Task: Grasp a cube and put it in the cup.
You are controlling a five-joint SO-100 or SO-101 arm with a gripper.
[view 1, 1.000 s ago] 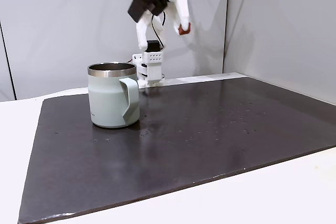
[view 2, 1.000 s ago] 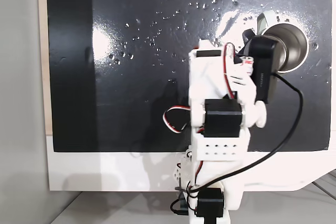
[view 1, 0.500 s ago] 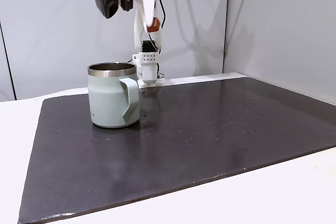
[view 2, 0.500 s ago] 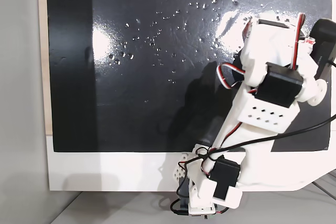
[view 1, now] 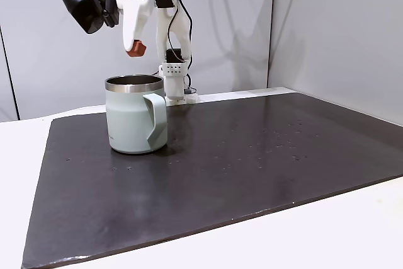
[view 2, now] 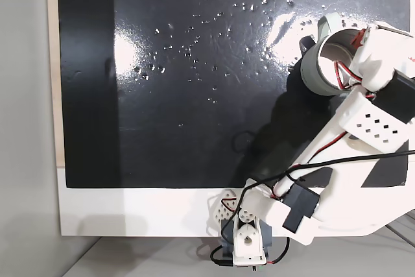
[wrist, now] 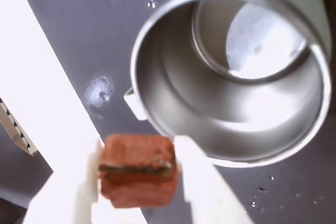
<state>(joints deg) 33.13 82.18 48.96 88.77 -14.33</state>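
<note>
The small reddish-brown cube (wrist: 137,174) is pinched between my gripper's (wrist: 137,169) two white fingers (wrist: 197,182). In the wrist view the open mouth of the mint-green cup (wrist: 173,93) with its steel rim lies just beyond the cube. In a fixed view the gripper (view 1: 134,47) holds the cube (view 1: 135,48) in the air, a short way above the rim of the cup (view 1: 134,124), near its back edge. The cup stands upright on the dark mat, handle to the right. From above, the arm covers part of the cup (view 2: 316,72).
A dark mat (view 1: 264,155) covers the white table (view 1: 352,231). The arm's base (view 1: 173,83) stands behind the cup at the mat's far edge. A black camera (view 1: 82,7) juts from the wrist. Grey walls rise behind and to the right.
The arm has swung across from the base's right side to over the cup, carrying the cube, and has dropped closer to the rim.
</note>
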